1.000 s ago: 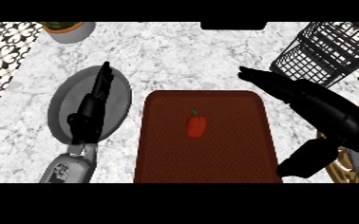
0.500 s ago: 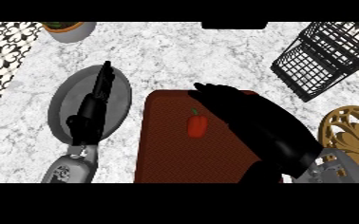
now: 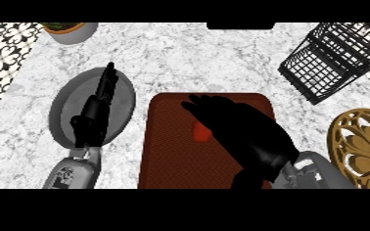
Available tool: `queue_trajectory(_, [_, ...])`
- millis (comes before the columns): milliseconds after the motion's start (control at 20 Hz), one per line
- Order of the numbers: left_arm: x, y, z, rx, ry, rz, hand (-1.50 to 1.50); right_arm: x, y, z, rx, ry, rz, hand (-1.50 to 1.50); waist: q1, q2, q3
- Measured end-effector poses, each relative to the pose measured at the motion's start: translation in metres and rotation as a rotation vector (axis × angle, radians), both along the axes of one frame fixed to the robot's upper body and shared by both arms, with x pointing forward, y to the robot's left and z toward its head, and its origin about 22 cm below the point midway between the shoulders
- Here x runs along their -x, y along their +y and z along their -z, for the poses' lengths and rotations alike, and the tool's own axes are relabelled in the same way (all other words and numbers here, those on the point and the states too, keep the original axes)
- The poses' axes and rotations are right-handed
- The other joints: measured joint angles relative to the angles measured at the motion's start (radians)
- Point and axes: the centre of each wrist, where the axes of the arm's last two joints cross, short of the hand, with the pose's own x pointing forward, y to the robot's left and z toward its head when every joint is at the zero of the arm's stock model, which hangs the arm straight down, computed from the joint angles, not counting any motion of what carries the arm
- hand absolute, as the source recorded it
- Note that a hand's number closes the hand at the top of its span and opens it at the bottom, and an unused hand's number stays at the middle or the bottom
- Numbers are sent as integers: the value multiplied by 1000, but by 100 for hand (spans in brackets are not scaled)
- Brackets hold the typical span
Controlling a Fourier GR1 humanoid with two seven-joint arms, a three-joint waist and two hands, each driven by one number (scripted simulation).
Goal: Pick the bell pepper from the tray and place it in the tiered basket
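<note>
The right robot hand has moved from 3 o'clock over the tray, fingers open above the bell pepper at centre; lifting toward the tiered basket at 2 o'clock is still to come.

- Left hand: matte black, slim, with long thin fingers tapering to narrow tips.
- Behind those fingers the black palm widens into a blocky wrist section.
- Left forearm: light grey shell below the wrist, with small dark markings on its face and a pale metal link where it meets the hand.
- Right hand: matte black, broad and bulky, its fingers dark and full-length.
- Right forearm: grey, with lighter panels just behind the black wrist.
</note>
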Motion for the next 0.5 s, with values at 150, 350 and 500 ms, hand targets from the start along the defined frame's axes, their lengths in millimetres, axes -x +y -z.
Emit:
queue_trajectory(150, [-1, 6, -4, 1, -6, 1, 0, -2, -5, 3, 25, 6, 10, -150, 0, 0, 0])
queue_trajectory(350, [3, 0, -5, 1, -1, 4, 0, -3, -1, 11, 83, -10, 23, -150, 1, 0, 0])
queue_trajectory(500, [7, -1, -4, 6, -4, 1, 0, -3, -7, 12, 125, -31, 27, -150, 1, 0, 0])
